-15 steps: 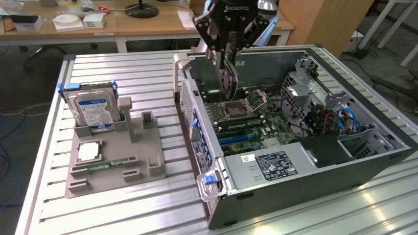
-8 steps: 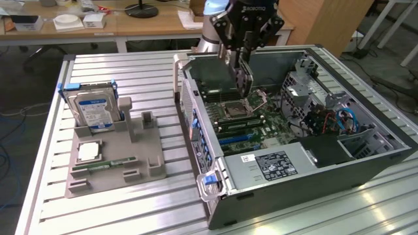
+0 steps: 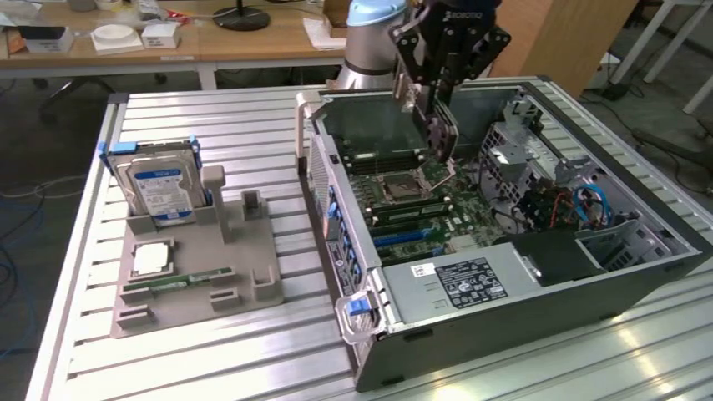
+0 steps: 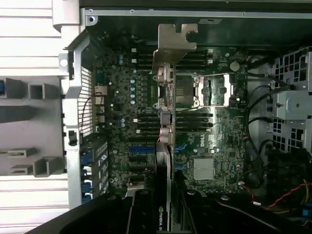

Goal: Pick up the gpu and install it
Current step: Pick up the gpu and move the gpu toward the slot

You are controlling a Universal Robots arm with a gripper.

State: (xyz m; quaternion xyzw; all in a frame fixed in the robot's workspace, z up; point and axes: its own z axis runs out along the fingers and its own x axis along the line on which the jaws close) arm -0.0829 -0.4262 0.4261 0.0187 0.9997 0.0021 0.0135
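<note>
Hanging edge-down inside the open black computer tower [image 3: 535, 326], the gpu [image 3: 437, 125], a thin flat circuit-board card with a silver metal end bracket [image 4: 173, 46], is pinched in the black end effector [image 3: 440, 83]. It sits over the far part of the green motherboard [image 3: 412, 209], on the exterior view's right of the ribbed metal worktop [image 3: 223, 368]. The pickup looks done; seating is left, since the card seems clear of any slot.
</note>
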